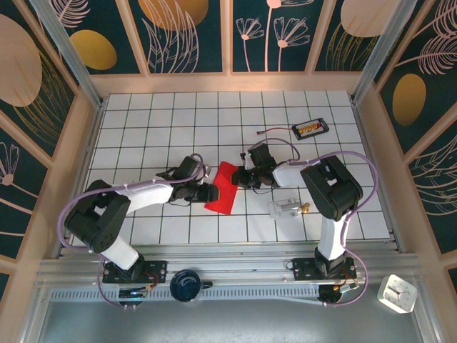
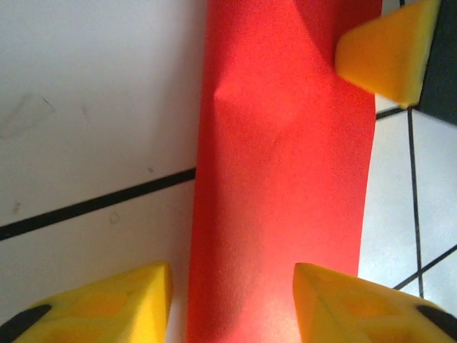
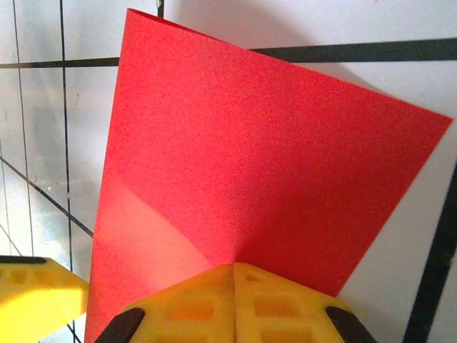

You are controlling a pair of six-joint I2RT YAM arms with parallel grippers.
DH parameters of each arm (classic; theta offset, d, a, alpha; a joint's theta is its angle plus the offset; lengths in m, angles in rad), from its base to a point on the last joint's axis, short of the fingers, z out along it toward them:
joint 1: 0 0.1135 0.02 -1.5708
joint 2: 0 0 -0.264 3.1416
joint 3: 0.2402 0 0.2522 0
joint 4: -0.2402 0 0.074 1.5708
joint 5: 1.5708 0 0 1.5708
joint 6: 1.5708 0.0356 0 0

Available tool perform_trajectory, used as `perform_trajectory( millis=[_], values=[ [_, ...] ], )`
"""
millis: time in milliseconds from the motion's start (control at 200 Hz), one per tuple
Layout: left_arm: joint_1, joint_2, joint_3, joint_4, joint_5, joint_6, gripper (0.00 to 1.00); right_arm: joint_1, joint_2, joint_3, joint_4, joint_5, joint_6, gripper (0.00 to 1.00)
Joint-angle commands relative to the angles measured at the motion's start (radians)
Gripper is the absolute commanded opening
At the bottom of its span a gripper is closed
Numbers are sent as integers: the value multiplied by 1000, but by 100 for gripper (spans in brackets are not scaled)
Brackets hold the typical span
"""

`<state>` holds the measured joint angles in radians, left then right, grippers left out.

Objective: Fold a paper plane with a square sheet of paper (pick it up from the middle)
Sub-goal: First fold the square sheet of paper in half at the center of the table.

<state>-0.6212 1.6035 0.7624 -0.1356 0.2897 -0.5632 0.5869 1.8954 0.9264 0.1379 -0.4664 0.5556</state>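
- Right wrist view: my right gripper (image 3: 234, 275) is closed tight. Its two yellow pads meet on the near edge of the square sheet of paper (image 3: 250, 157), so I have that edge pinched.
- From the pinch the red sheet fans away toward 12 o'clock, raised enough off the tiles to cast a shadow. A paler face runs off toward 10 o'clock along what looks like a crease.
- Left wrist view: my left gripper (image 2: 230, 275) stands parted and clamps nothing. The red strip runs up between the pads, one pad just off its 9 o'clock edge and the other over its 3 o'clock side.
- Top view: my arms meet at the sheet just toward 6 o'clock of the table's (image 1: 143, 121) centre, the left from 9 o'clock and the right from 2 o'clock.
- There the sheet shows as a narrow slanted band rather than a full square. I judge the first centre fold to be made or being set.
- Nothing pointed or ridged shows, so the nose corners and wing folds are all left to do. I judge the task to be in its early part.
- A black tray (image 1: 310, 128) lies well apart at 1 o'clock, and a clear plastic piece (image 1: 285, 207) lies near at 4 o'clock.
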Motion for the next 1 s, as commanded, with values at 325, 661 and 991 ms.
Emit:
perform_trajectory(
  millis=[325,661,991],
  values=[
    [-35,3,-23,-14,57,-20,24,-32,101,10,-142,144,-61,8],
    [-35,-8,-63,46,62,-74,17,-33,106,29,-158,137,-80,9],
    [-35,6,-91,73,54,-92,16,-33,106,35,-154,124,-82,10]
  ],
)
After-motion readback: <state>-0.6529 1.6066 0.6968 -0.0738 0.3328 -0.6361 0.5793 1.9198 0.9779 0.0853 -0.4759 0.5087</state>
